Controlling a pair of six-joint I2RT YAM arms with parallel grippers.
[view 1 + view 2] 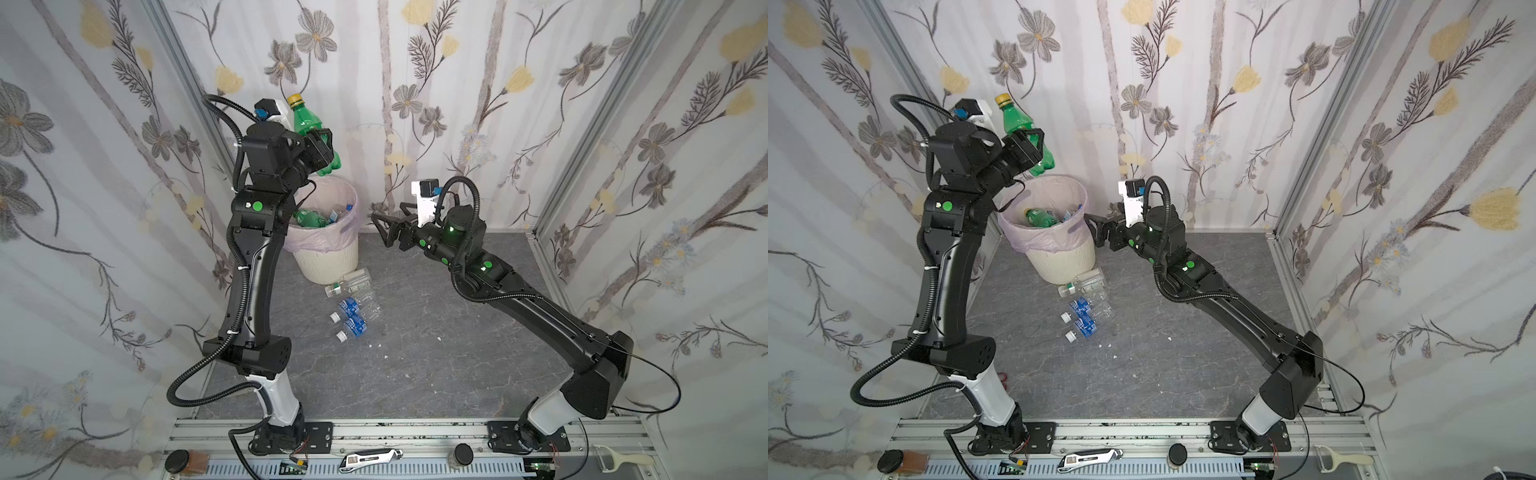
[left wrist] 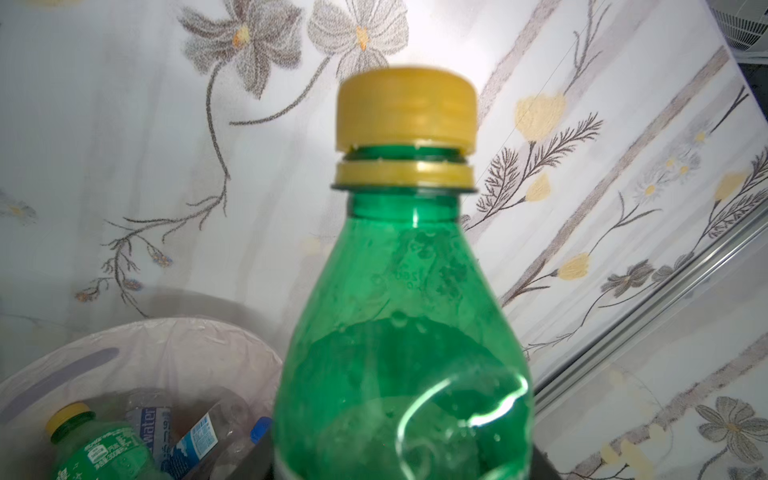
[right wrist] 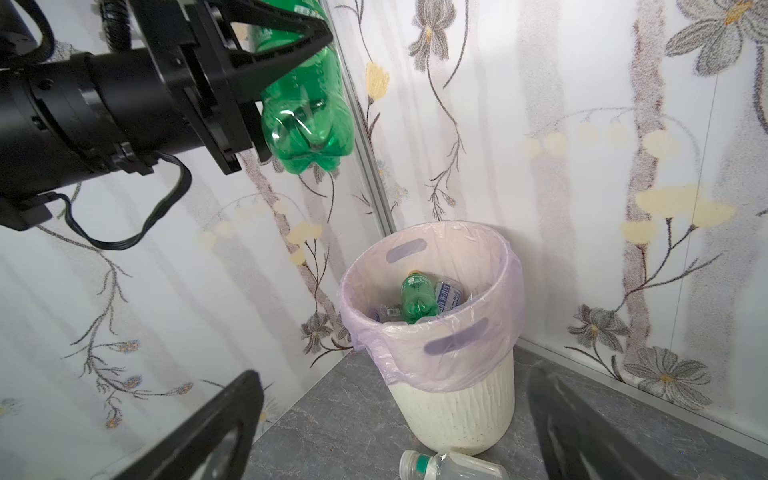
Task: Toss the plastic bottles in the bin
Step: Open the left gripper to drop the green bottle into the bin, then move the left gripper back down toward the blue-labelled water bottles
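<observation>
My left gripper (image 1: pixel 322 143) (image 1: pixel 1034 143) is shut on a green plastic bottle (image 1: pixel 305 120) (image 2: pixel 399 332) with a yellow cap, held cap-up above the far left rim of the bin (image 1: pixel 328 262) (image 3: pixel 457 407). The bin is cream-white, lined with a pink bag, and holds another green bottle (image 3: pixel 415 297) and several clear ones. My right gripper (image 1: pixel 380 230) (image 1: pixel 1094 230) hangs open and empty just right of the bin. Several clear bottles (image 1: pixel 353 282), two of them with blue labels (image 1: pixel 353 307), lie on the floor in front of the bin.
Flowered walls close in the grey floor on three sides, and the bin stands in the back left corner. A metal rail (image 1: pixel 415 432) at the front carries both arm bases, a utility knife (image 1: pixel 370 459), a peeler (image 1: pixel 623 459) and two jars. Small white scraps (image 1: pixel 386 356) dot the floor.
</observation>
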